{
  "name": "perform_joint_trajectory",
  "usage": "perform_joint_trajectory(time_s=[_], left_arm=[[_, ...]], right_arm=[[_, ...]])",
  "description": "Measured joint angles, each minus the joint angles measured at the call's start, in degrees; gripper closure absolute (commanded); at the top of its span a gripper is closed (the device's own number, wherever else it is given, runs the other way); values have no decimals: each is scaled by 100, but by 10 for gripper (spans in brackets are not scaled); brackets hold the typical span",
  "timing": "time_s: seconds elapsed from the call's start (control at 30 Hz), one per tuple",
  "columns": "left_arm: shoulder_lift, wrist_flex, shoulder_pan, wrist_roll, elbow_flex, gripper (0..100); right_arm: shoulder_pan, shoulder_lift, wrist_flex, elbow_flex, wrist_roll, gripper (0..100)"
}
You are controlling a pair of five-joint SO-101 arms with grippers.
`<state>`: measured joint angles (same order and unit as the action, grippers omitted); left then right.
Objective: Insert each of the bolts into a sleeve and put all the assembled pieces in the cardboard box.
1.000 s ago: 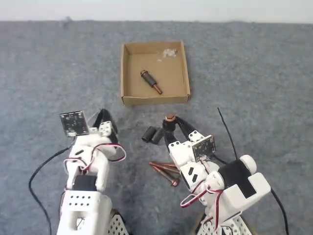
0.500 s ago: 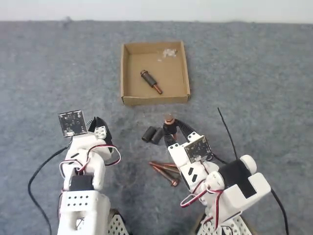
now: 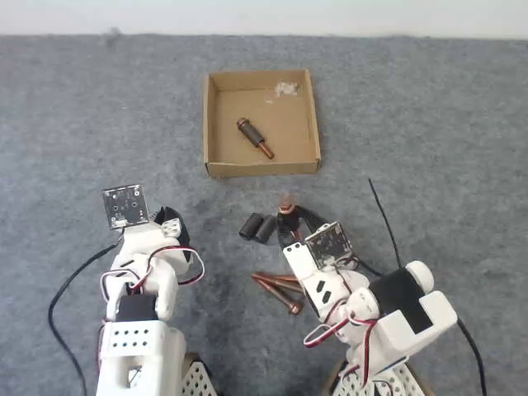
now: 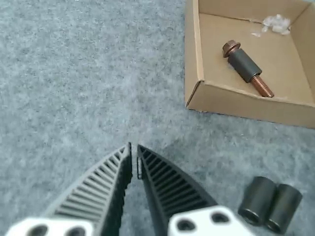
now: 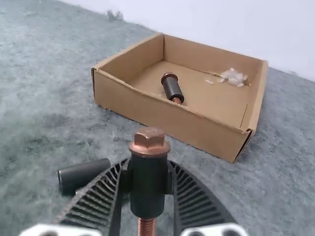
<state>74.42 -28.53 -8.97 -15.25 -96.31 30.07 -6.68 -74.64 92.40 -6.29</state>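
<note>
My right gripper (image 5: 147, 169) is shut on an assembled piece (image 5: 147, 182), a black sleeve with a copper bolt through it, bolt head up. In the high view that gripper (image 3: 287, 218) stands just in front of the cardboard box (image 3: 219, 169), beside two bare black sleeves (image 3: 257, 227) lying on the carpet. Another assembled piece (image 3: 254, 138) lies inside the box. Loose copper bolts (image 3: 278, 288) lie next to the right arm. My left gripper (image 4: 134, 147) is shut and holds nothing, hovering over bare carpet to the left of the sleeves (image 4: 269, 204) and short of the box (image 4: 194, 93).
White scraps (image 3: 285, 88) lie in the box's far corner. A black cable (image 3: 384, 223) runs over the carpet to the right of the right arm. The grey carpet (image 3: 99, 124) stretches open on both sides of the box, with a white wall behind.
Both arms have come down a little toward the carpet. The right gripper has kept the assembled piece.
</note>
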Motion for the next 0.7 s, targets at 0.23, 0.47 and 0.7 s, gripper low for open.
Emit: perform_joint_trajectory(time_s=[0.23,0.47,0.7], left_arm=[[0,-202,0,0,53,987],[-149,-281,0,0,185,987],[-1732,-79,-79,0,958,987]], right_arm=[[-264,334,158,-9,-9,992],[-475,1697,2048,-9,-9,992],[-475,3921,4686,0,-9,992]])
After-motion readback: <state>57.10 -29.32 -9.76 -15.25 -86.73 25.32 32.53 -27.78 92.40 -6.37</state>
